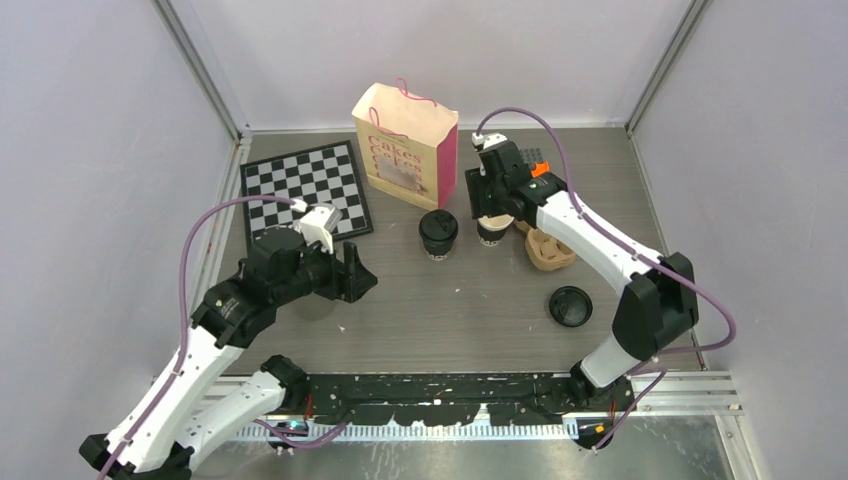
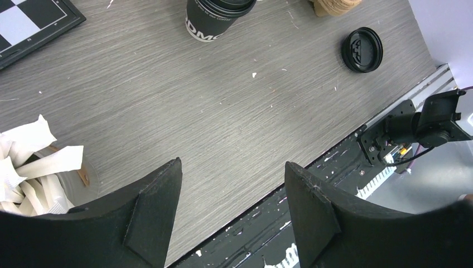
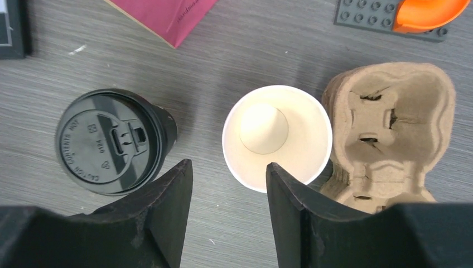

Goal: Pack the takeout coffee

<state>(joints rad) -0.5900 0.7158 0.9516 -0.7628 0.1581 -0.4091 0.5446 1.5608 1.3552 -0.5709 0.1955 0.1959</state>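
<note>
A lidded black coffee cup [image 1: 438,232] stands mid-table; it also shows in the right wrist view [image 3: 109,142] and the left wrist view [image 2: 215,19]. A second cup, lidless with a white inside [image 3: 277,137], stands just right of it, partly hidden under my right gripper in the top view [image 1: 492,232]. Its loose black lid [image 1: 571,306] lies flat nearer the front right, also in the left wrist view [image 2: 362,49]. My right gripper [image 3: 228,164] is open and empty above the open cup. My left gripper [image 2: 234,164] is open and empty over the front left.
A brown cardboard cup carrier [image 3: 390,128] lies against the open cup's right side. A "Cakes" paper bag [image 1: 405,145] stands at the back, with a chessboard [image 1: 305,190] to its left. A grey cup of white sticks [image 2: 39,167] sits under my left arm. A grey studded plate [image 3: 385,17] lies at the back, right of the bag.
</note>
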